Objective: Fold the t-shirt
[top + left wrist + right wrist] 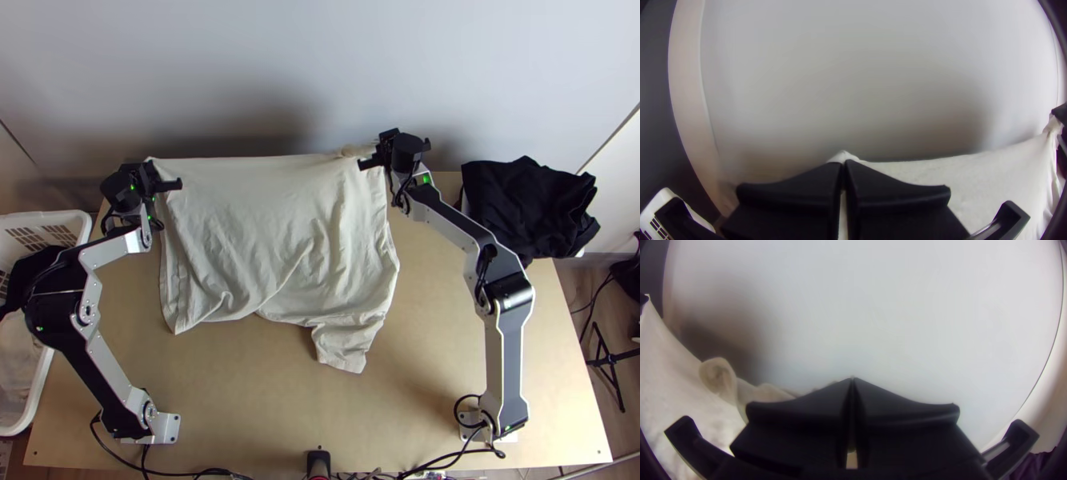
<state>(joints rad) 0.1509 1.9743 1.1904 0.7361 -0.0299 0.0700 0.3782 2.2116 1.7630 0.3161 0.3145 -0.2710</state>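
Note:
The cream t-shirt point(264, 232) hangs between both grippers at the table's far side, its upper edge stretched nearly straight and its lower part lying wrinkled on the wood, one piece sticking out toward the near edge. At its upper left corner is my left gripper point(152, 172); in the left wrist view the left gripper point(843, 166) is shut on the cloth point(996, 169). My right gripper point(382, 152) holds the upper right corner. Seen from its own wrist, the right gripper point(852, 384) has its fingers together, with bunched fabric point(760, 393) beside them.
Black cloth point(524, 208) lies heaped at the table's far right corner. A white basket point(80, 228) stands off the left side. Behind the shirt rises a pale wall point(320, 72). Bare wood point(264, 392) shows near the front.

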